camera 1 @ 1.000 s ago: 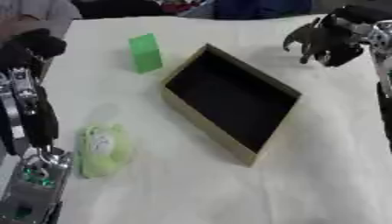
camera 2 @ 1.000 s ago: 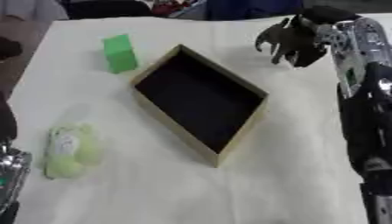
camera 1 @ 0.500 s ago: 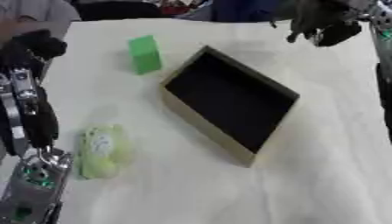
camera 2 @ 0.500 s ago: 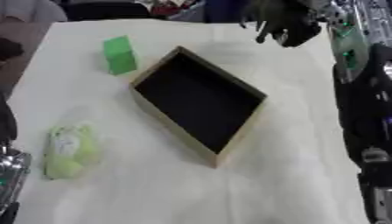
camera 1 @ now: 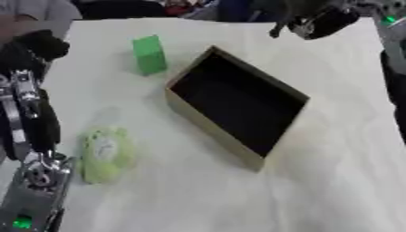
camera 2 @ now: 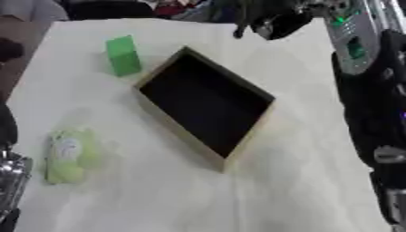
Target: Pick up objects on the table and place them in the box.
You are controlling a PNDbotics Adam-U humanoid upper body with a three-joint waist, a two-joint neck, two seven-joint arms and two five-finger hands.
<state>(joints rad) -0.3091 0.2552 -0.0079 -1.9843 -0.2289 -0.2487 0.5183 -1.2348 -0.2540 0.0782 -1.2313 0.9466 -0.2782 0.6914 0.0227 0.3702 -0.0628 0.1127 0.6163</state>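
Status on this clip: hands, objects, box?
Right hand up at far edge, holding nothing visible. Left hand at left edge. Green block and pale green plush toy on table, left of box. Box empty, nothing obstructing.

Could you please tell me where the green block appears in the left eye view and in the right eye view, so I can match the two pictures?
Left eye view: the green block stands in the upper left, just left of the box's far corner.
Right eye view: the green block is again upper left, a little nearer the left edge.
Shared landmark: the box, open with a dark inside, lies right of the block in both views.
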